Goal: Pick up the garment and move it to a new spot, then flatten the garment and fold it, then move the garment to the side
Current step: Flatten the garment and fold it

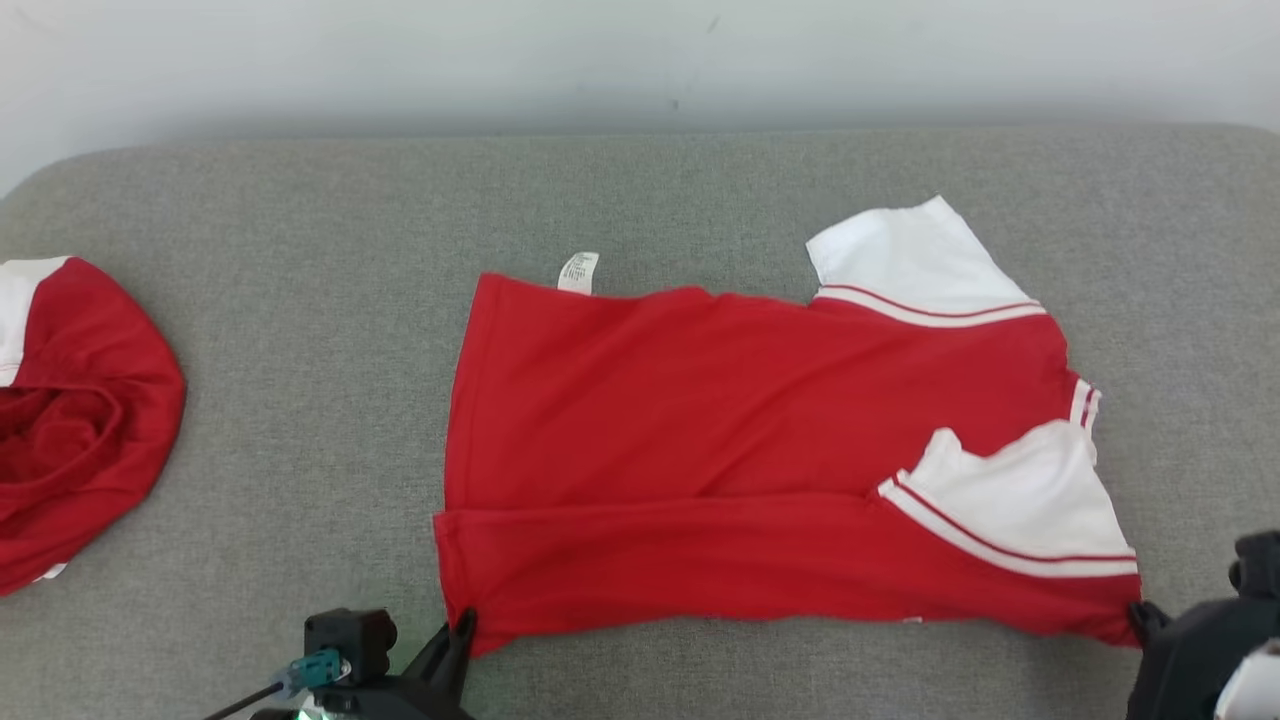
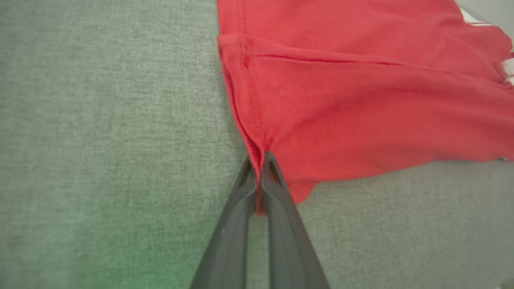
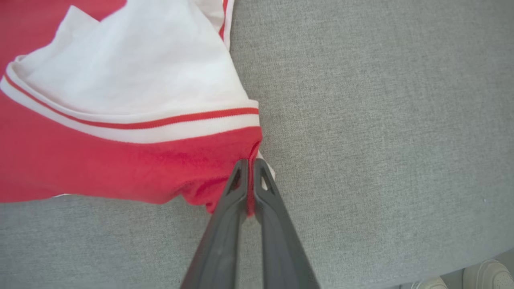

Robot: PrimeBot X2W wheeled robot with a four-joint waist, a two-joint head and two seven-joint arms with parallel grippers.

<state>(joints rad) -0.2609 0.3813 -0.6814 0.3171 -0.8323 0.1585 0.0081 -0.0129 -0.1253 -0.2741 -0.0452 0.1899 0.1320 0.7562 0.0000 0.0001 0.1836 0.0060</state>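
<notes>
We list: garment [image 1: 760, 470] centred on surface [image 1: 300, 250], left gripper [image 1: 462, 628] and right gripper [image 1: 1142, 616] at its near corners; second garment [image 1: 80, 420] well left.

Crumpled red shirt [image 1: 80, 420], grey upholstery [image 1: 300, 300]

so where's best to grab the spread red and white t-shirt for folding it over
By the two corners of its near edge, coming in low from the robot's side. The red and white cloth T-shirt lies flat with a strip along that edge folded over, so each corner probably gives a thicker tab. The left claw and right claw are shut on those corners.
</notes>
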